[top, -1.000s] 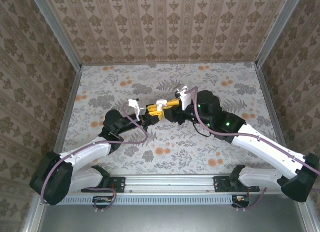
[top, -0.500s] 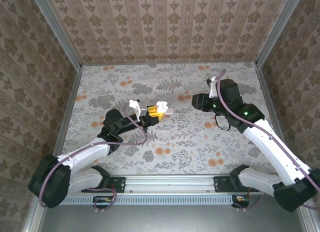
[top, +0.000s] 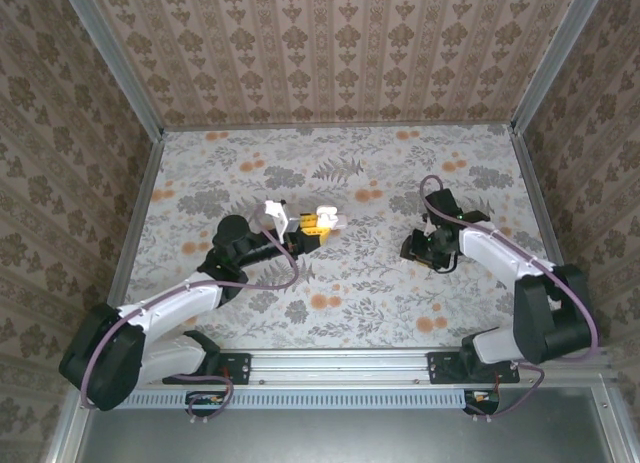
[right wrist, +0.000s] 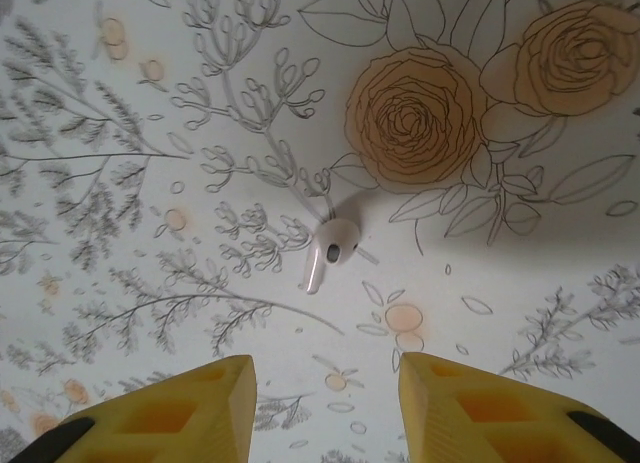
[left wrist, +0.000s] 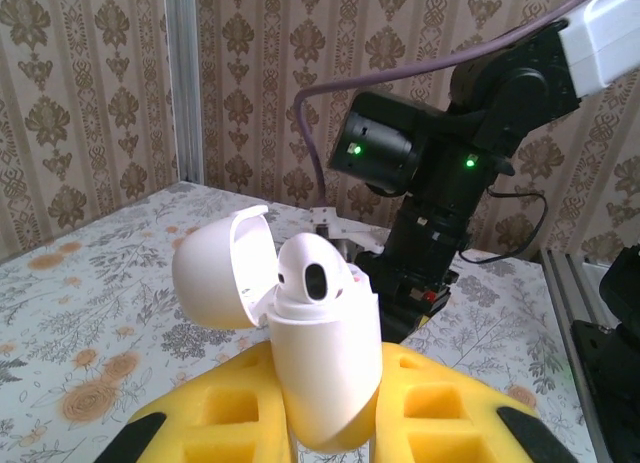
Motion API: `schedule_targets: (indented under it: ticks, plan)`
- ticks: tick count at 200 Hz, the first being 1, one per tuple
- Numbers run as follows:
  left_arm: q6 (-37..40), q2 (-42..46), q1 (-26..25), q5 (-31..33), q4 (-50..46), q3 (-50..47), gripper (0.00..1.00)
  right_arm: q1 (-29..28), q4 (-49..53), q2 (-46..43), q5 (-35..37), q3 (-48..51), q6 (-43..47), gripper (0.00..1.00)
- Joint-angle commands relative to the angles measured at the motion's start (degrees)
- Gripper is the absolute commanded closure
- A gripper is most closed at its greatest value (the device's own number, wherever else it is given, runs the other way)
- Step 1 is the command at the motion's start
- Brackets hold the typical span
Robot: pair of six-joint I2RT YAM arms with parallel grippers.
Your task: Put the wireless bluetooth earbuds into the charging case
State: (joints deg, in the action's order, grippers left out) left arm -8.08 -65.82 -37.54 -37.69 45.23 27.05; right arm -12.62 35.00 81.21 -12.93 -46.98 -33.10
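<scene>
1. One earbud is in and one is left. The seated earbud (left wrist: 312, 280) sits head-up in the case (left wrist: 325, 368), with the lid (left wrist: 222, 268) swung back to the case's left.
2. Left end effector (left wrist: 330, 415) is clamped on the lower body of the case, holding it up over the bench (top: 330, 293). Its grip is unchanged over the last second.
3. Change: the right end effector (top: 418, 247) was hard up against the case a second ago. It has since pulled away and dropped low, well to the right of the case.
4. Right wrist view: the pads stand apart with nothing between them. The loose earbud (right wrist: 330, 248) lies flat on the bench just ahead of the gap, far from the case.
5. Reading: the first insertion looks finished, and the right arm has gone for the second piece.
6. Next move likely needs a straight descent, a pinch on the loose earbud, then a carry back to the case's free socket. Risk: the piece is small and glossy and may skid out of the pinch.
</scene>
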Motion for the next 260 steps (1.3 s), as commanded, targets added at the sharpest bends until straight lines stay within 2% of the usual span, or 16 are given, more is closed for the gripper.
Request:
schedule_targets:
  ticks: [1,118,161,198,231,260]
  plan:
    - [1.0,-0.4,-0.3,-1.2,-0.1,1.6,1.0,0.1,-1.3,3.9,-1.4,-2.2,-0.5,0.58]
    - [0.6,-0.6,-0.3,-0.5,-0.2,0.5,1.0,-1.2,1.1,15.4,1.6,-8.4,1.2,0.65]
    - [0.6,-0.5,-0.3,-0.5,-0.7,0.4,1.0,-2.1,2.1,17.1,2.4,-8.6,1.5,0.7]
    - [0.9,-0.3,-0.3,-0.1,-1.1,0.4,1.0,-2.6,2.7,17.2,3.2,-9.3,1.9,0.8]
    - [1.0,-0.1,-0.3,0.2,-1.2,0.2,1.0,-3.2,3.7,15.9,3.9,-9.8,2.5,0.84]
    - [1.3,0.1,-0.3,0.6,-0.7,-0.1,1.0,-4.2,3.3,11.4,4.8,-9.9,2.7,0.87]
